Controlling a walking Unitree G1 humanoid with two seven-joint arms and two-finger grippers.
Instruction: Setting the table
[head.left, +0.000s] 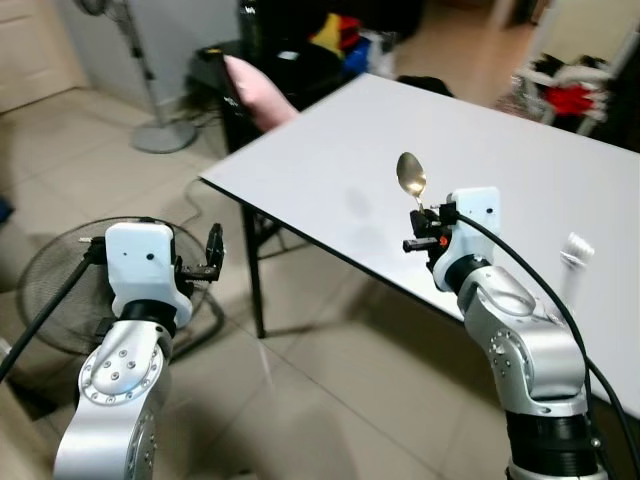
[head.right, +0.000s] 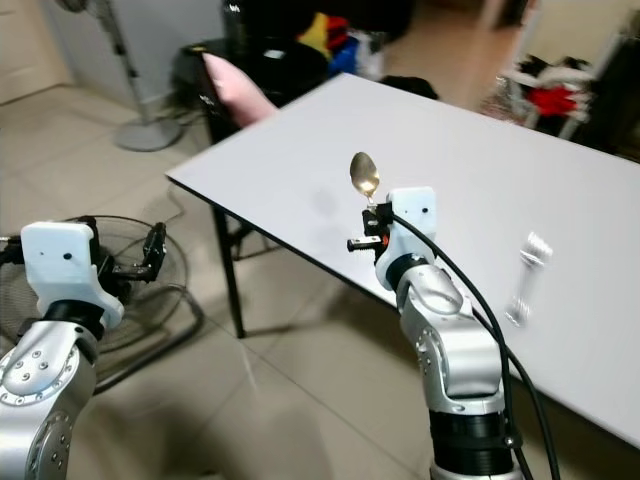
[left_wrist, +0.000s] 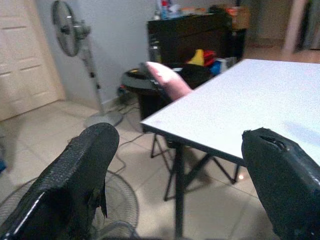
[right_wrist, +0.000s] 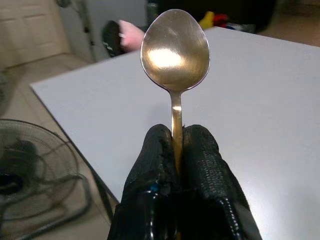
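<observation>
A gold spoon (head.left: 411, 176) stands upright, bowl up, with my right gripper (head.left: 425, 236) shut on its handle. It hangs well above the near edge of the white table (head.left: 500, 140). In the right wrist view the two black fingers (right_wrist: 150, 160) pinch the spoon (right_wrist: 174, 50) low on its stem. A blurred silver utensil (head.left: 575, 250), perhaps a fork, lies on the table to the right. My left gripper (head.left: 214, 250) is open and holds nothing, out over the floor to the left of the table; its wide-apart fingers (left_wrist: 80, 170) frame the table's corner.
A floor fan (head.left: 50, 290) lies low on the tiles under my left arm. A standing fan (head.left: 150, 110) and a black cabinet (head.left: 290, 50) are at the back. A pink object (head.left: 255, 95) juts past the table's far left corner. Tiled floor lies before the table.
</observation>
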